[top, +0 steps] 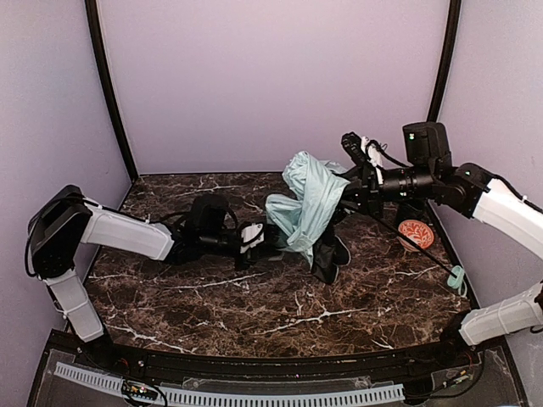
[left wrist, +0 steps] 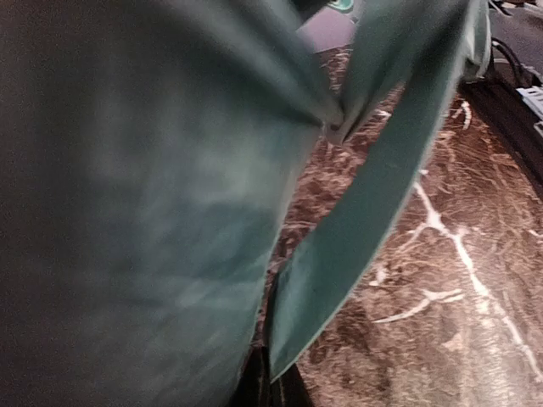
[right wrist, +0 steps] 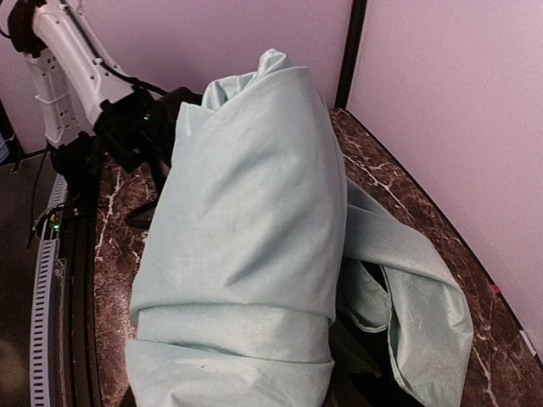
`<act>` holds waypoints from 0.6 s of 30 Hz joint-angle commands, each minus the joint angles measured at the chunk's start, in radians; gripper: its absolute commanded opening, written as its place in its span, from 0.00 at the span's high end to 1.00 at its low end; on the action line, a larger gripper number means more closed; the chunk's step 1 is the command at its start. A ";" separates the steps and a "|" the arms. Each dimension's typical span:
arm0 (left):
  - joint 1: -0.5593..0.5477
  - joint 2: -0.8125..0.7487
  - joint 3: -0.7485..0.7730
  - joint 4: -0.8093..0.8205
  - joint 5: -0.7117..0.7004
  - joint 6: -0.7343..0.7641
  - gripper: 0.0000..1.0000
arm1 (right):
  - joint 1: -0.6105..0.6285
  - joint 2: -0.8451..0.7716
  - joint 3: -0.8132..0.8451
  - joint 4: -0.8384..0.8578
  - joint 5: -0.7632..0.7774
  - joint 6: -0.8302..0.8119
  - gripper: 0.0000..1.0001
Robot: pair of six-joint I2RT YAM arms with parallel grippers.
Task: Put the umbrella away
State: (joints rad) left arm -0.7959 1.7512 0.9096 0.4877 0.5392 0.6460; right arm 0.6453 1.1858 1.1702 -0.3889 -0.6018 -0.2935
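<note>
Nearest us, the umbrella's (top: 304, 208) handle (top: 456, 278) lies far right, its shaft (top: 407, 237) drawn out. Mid-scene, our left gripper (top: 254, 239) is clamped shut at the canopy's hem; it pinches fabric. The canopy is collapsed but loose, its strap (left wrist: 356, 246) drawn to our left gripper's fingertips. Beyond, our right gripper (top: 349, 193) meets the canopy, grip unclear. We judge shortening and wrapping remain.

Tabletop (top: 254, 318) centre: umbrella (top: 307, 203) heaped high, blocking the middle.
Left half: left arm (top: 127, 233) lies low from the left edge to the heap.
Far right corner: right arm (top: 441, 185) reaches over it, with a round patterned object (top: 416, 232) beneath.
Right edge: thin shaft (top: 437, 263) slants to the handle (top: 456, 277), barring the way.
Near edge: a broad strip of bare marble.
Far edge: a bare band before the back wall (top: 271, 76).
</note>
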 commanded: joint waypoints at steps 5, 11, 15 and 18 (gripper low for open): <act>-0.088 -0.257 -0.067 -0.156 0.135 0.042 1.00 | -0.025 -0.033 -0.010 0.102 0.182 0.035 1.00; -0.146 -0.213 0.025 -0.306 0.022 0.062 1.00 | -0.029 -0.071 -0.058 0.251 0.210 0.081 1.00; -0.201 -0.196 0.073 -0.331 0.039 0.060 1.00 | -0.030 -0.091 -0.085 0.360 0.190 0.092 1.00; -0.206 -0.228 0.061 -0.310 0.031 0.041 0.85 | -0.030 -0.081 -0.063 0.345 0.183 0.079 1.00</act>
State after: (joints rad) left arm -0.9897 1.5642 0.9546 0.2062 0.5755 0.6968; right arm 0.6205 1.1282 1.0805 -0.2012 -0.4046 -0.2226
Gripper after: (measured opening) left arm 0.018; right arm 0.281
